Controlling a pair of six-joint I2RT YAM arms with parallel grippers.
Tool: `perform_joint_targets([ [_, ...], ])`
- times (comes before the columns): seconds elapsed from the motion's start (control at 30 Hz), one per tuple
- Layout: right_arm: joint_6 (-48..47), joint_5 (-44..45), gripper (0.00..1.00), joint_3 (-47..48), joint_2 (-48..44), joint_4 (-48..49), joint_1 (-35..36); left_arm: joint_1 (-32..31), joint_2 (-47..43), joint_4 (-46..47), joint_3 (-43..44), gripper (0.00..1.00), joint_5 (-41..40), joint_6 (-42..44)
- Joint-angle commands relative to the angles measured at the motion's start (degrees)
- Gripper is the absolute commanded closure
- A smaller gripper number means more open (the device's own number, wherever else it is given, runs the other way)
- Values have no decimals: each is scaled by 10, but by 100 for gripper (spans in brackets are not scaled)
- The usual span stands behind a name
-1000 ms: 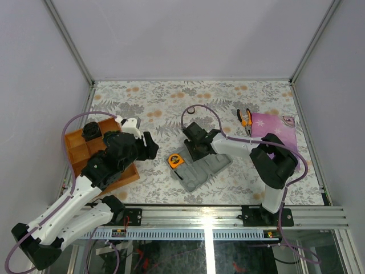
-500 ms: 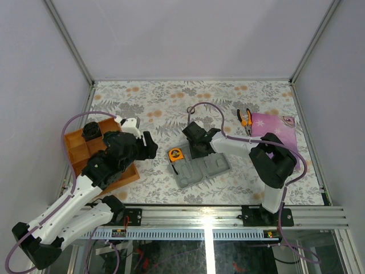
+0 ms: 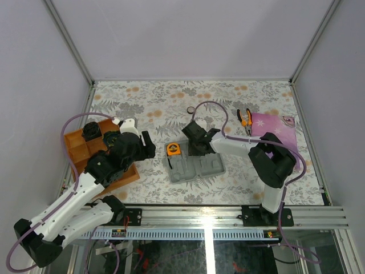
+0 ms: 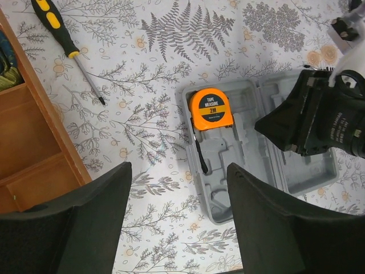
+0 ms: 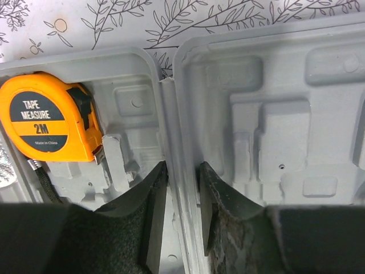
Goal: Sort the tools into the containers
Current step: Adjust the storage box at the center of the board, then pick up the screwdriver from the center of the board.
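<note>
The right gripper [image 5: 182, 171] is set on the grey tool case [image 5: 285, 125]. Its fingers [image 5: 155, 217] are close together and pinch the raised seam where the two halves of the case meet. Just to the upper left of those fingers in the wrist view, the orange tape measure [image 5: 48, 123] sits in a recess at the top of the left half, label up, with its black strap running down along the case's left wall.

Seen from overhead, the case [image 3: 197, 166] lies open and flat in the middle of the floral table [image 3: 148, 97], both halves inside up. The tape measure [image 3: 173, 150] is in its upper-left corner and the right gripper is at its upper edge.

The left gripper [image 4: 178, 177] hangs above the table with its fingers [image 4: 68, 228] spread wide and nothing between them. Under it in its wrist view are the left half of the case and the patterned table surface. At the upper left of that view the black-and-yellow-handled screwdriver [image 4: 57, 28] lies on the table with its tip pointing to the lower right. It is just beside the long wall of a wooden tray [image 4: 34, 142] with compartments, and apart from the case.

Toward the upper right of the overhead view, the orange-and-black-handled pliers [image 3: 245, 118] lie on the table just beside the left edge of the purple star-patterned cloth [image 3: 274, 131], well apart from the case. A small dark ring [image 3: 191, 110] lies on the table above the case, near the right arm's cable [image 3: 212, 105]
</note>
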Motion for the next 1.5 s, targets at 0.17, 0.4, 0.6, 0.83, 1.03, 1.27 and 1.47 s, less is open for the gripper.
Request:
perform_joint_targets([
  [0.17, -21, 5, 53, -91, -151, 121, -2, 43, 43, -7, 18, 33, -13, -23],
  [0.4, -85, 1, 50, -158, -262, 133, -2, 131, 112, 5, 49, 33, 27, -10],
  [0.6, -94, 12, 50, -233, -351, 124, -3, 204, 205, 38, 81, 33, 53, -16],
  [0.83, -99, 8, 49, -304, -454, 120, -2, 260, 315, 75, 120, 34, 36, -25],
  [1.03, -77, -11, 48, -350, -514, 123, -2, 306, 395, 102, 153, 34, 32, -28],
  [1.27, -51, -19, 50, -373, -528, 122, -2, 331, 483, 128, 213, 36, 62, -19],
  [1.47, -44, -13, 50, -380, -534, 113, -2, 333, 539, 123, 251, 39, 54, -16],
])
